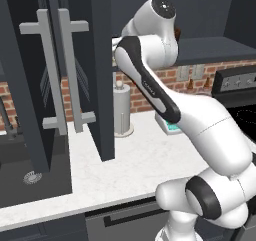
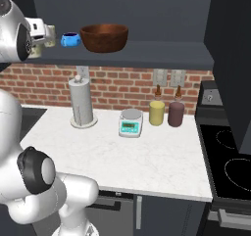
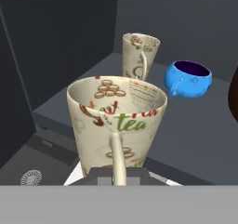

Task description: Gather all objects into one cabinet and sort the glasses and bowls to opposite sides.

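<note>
Cream cup [image 3: 117, 125] clamped in jaws; second cup [image 3: 140, 56], blue bowl [image 3: 188, 78] ahead.

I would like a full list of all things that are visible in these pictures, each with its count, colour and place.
cups: 2, cream with printed pattern; one held at the gripper, one standing on the cabinet shelf beyond it
blue bowl: 1, bright blue, on the shelf beside the wooden bowl
wooden bowl: 1, reddish-brown, on the shelf
cabinet doors: dark, open, grey bar handles
paper towel holder: 1, grey, on the counter
kitchen scale: 1, white and teal, on the counter
jars: 2, yellow and dark maroon, by the brick wall
counter: 1, white marble
stove: 1, black, right of the counter
sink: 1, dark, left of the counter
gripper: 1, shut on a cup's handle
</note>
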You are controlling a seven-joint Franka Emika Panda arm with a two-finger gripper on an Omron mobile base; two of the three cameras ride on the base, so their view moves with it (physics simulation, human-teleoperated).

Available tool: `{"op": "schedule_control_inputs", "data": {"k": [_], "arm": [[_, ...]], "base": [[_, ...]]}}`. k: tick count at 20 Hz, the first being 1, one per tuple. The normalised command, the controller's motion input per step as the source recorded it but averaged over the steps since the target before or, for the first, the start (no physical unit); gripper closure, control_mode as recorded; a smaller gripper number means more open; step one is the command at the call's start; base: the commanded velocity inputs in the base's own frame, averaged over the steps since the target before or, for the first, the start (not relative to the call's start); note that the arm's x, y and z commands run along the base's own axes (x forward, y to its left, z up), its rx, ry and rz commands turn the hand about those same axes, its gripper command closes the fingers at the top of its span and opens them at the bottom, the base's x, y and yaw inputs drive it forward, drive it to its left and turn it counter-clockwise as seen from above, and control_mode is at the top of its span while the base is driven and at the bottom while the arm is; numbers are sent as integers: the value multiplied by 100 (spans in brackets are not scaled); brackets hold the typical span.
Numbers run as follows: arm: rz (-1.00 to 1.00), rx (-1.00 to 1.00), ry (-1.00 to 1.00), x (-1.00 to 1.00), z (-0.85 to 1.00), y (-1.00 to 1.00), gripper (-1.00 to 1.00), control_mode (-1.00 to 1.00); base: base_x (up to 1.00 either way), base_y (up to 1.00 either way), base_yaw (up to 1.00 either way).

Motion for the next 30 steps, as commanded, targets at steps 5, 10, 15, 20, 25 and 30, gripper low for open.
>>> {"op": "schedule_control_inputs", "data": {"k": [5, 10, 15, 20, 25, 30], "arm": [[0, 0, -5, 20, -13, 0, 100, -100], [0, 0, -1, 31, -1, 0, 100, -100], [0, 0, 0, 21, 0, 0, 100, -100], [0, 0, 0, 24, -1, 7, 100, -100], [0, 0, -1, 17, -5, 5, 100, -100], [0, 1, -2, 15, -2, 5, 100, -100]], "base": [[0, 0, 0], [0, 0, 0], [0, 0, 0], [0, 0, 0], [0, 0, 0], [0, 0, 0]]}}
